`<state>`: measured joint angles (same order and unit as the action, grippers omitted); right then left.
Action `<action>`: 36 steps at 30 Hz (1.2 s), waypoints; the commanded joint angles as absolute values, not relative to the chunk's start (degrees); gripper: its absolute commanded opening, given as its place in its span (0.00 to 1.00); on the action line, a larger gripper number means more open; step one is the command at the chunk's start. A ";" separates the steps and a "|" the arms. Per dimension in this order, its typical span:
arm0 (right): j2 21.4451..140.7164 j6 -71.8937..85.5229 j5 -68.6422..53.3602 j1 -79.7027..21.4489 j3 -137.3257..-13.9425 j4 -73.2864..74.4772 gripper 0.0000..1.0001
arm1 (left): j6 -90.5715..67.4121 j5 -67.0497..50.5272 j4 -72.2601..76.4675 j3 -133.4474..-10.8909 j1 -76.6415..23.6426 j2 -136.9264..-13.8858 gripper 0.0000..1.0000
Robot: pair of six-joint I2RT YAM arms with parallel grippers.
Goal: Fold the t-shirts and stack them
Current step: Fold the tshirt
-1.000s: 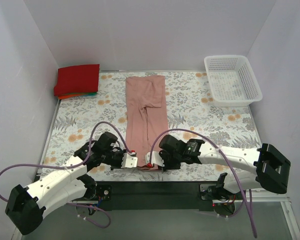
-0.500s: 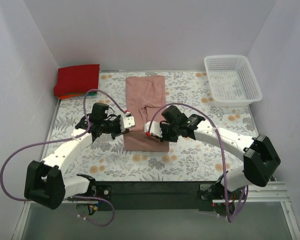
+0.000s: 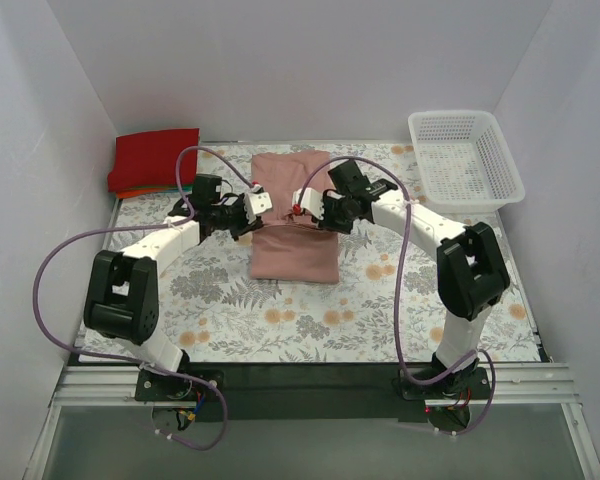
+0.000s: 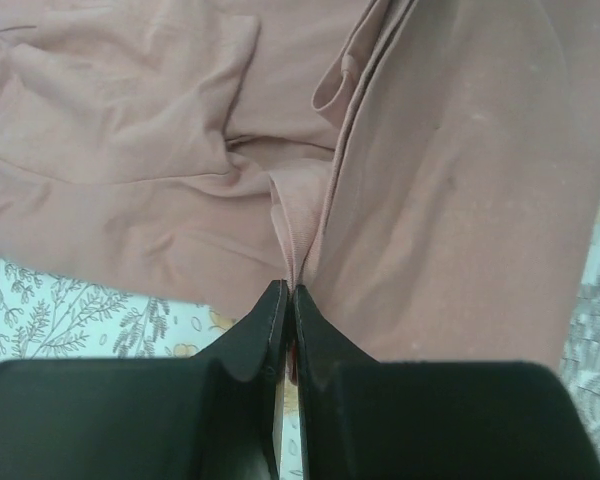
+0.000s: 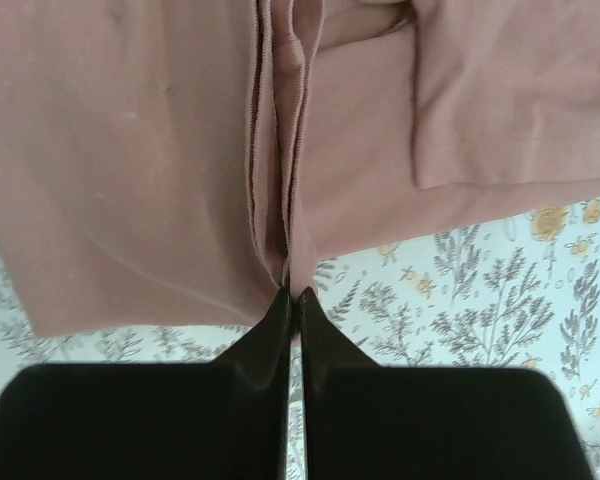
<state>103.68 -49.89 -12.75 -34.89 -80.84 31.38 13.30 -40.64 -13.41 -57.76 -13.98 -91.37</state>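
Left of the one basket [image 3: 466, 158], your one pink t-shirt [image 3: 292, 250] now lies doubled, its near hem carried farther back by the left jaws and right jaws, both clamped on it.

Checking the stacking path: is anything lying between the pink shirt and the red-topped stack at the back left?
Nothing loose: only floral cloth lies between the pink shirt and the stack; the left gripper, shut on the shirt, reaches across there.

A: T-shirts counted?
B: One pink t-shirt [image 3: 295, 250]; one folded stack [image 3: 155, 158], red over an orange edge, layer total unclear.
A: Remainder?
B: One basket [image 3: 465, 160]; two hands, left hand [image 3: 257, 203] and right hand [image 3: 305, 203].
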 commanded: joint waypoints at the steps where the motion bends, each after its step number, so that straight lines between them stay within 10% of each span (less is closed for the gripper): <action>1: 107.04 -52.21 -14.59 -33.66 -87.00 30.85 0.01 | 13.10 -41.92 -8.01 -61.69 -12.83 -93.95 0.00; 9: 116.36 -51.51 -13.45 -32.34 -95.79 30.41 0.03 | 13.62 -38.68 -4.22 -65.39 -11.95 -102.64 0.00; 11: 117.68 -50.10 -11.35 -32.17 -97.90 30.32 0.35 | 11.70 -35.79 -2.65 -65.92 -11.87 -103.27 0.22; 14: 116.46 -48.00 -10.99 -31.29 -98.88 30.41 0.51 | 8.99 -35.07 -0.89 -65.57 -10.99 -101.70 0.57; 36: 98.34 -41.40 -14.86 -42.71 -69.79 28.92 0.42 | 9.05 -36.48 -4.77 -33.85 -19.33 -72.95 0.58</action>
<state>97.78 -43.00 -15.16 -42.46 -71.02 32.27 6.37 -39.77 -7.18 -36.21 -17.47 -73.78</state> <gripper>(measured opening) 0.427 0.576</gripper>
